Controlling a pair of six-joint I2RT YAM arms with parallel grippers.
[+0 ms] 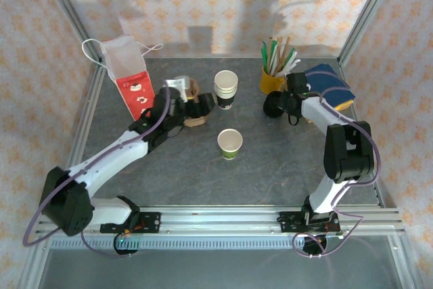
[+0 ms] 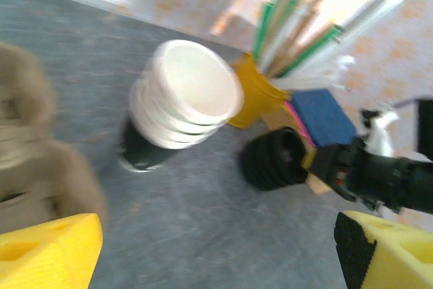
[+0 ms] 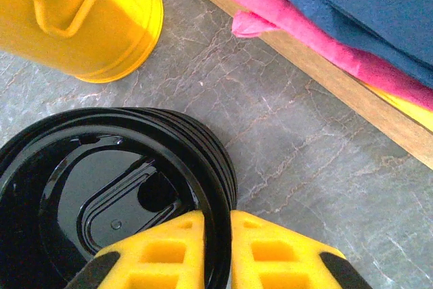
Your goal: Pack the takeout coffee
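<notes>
A: Overhead view. Where is the takeout coffee (image 1: 226, 90)?
B: Upper middle of the frame, upright on the table (image 1: 284, 167). It is pale above and black below, and several rims show one atop another. It stands free of both grippers.
A: Left gripper (image 2: 216, 255)?
B: Jaws wide. In the left wrist view one yellow fingertip sits in each lower corner, with table surface between them. The coffee stands above and left of centre, apart from both tips. That view is blurred.
A: What is beside it?
B: A brown cardboard carrier (image 1: 194, 109), just left of it in the overhead view, at the left arm's end. I cannot tell whether the fingers touch it.
A: Right gripper (image 3: 218, 248)?
B: Jaws narrow, closed on the rim of the black lids (image 3: 101, 194) at lower left of the right wrist view. The rim's edge runs between the two yellow fingers.
A: Neighbours there?
B: Yellow mug (image 3: 88, 25) at upper left, near the lids and not touching them. Blue napkins (image 3: 365, 5) over a pink layer at upper right.
A: Anything else overhead?
B: A green-bottomed cup (image 1: 230, 144) at centre, below the takeout coffee and apart from it. A red and white bag (image 1: 130, 79) at upper left.
</notes>
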